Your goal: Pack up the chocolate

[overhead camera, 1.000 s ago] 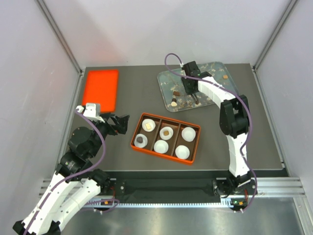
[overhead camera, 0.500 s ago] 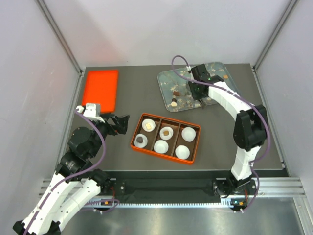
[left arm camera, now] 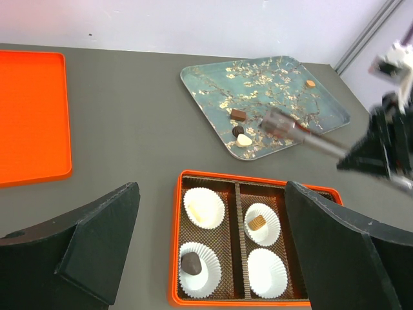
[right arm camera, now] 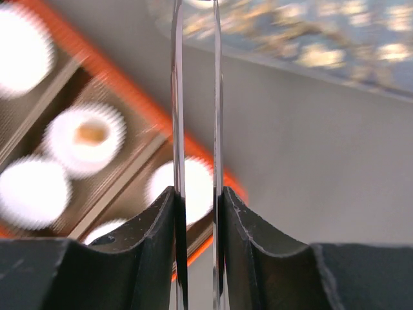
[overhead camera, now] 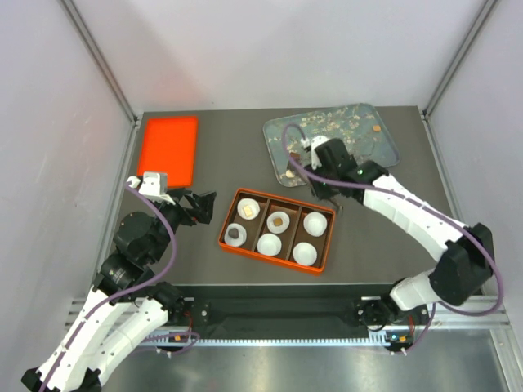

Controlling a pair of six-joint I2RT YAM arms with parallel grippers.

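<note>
Three cups [left arm camera: 208, 276] in the orange box [left arm camera: 174, 245] hold chocolate [left arm camera: 257, 223]; more lies on the blossom tray [left arm camera: 206, 81]. Left tool [overhead camera: 206, 207] wide; right tool [left arm camera: 270, 120] narrow, blurred, grip unclear.

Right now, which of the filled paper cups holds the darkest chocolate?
The near-left cup, closest to the left arm: its chocolate is dark brown; the others hold a mid-brown piece and a pale piece.

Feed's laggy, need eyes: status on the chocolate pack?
Left claw open, clear of box. Right claw shut on tweezers at box edge, load unseen. Three chocolates in cups, rest on tray. No obstruction seen.
</note>
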